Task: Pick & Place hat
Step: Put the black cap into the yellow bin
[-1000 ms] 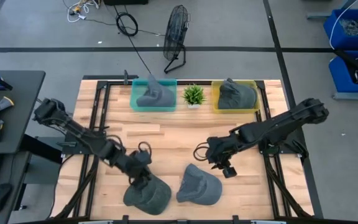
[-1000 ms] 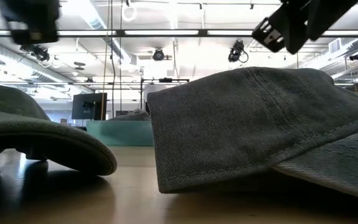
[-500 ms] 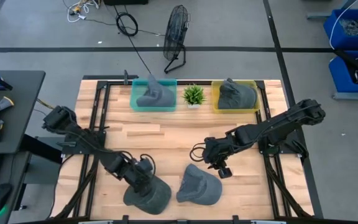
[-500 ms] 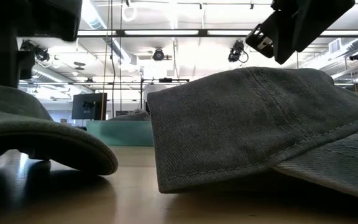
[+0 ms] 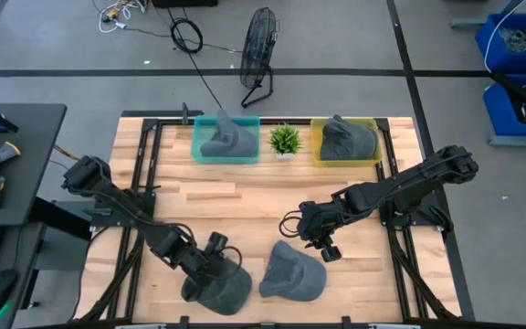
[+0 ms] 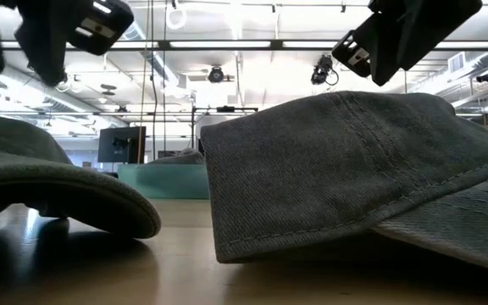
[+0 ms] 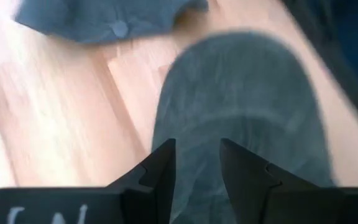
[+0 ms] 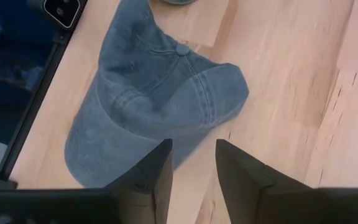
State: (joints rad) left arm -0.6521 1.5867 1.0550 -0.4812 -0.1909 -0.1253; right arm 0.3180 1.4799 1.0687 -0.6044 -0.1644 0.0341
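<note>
High view showed you the left gripper parted over the left hat, seemingly not touching, right gripper parted above the other hat.

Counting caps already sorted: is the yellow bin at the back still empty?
No, the yellow bin already holds a grey cap.

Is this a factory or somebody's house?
Probably a robot lab or workshop, not a house. Ceiling strip lights fill a big open room, loose cables and a floor fan sit on bare concrete.
</note>
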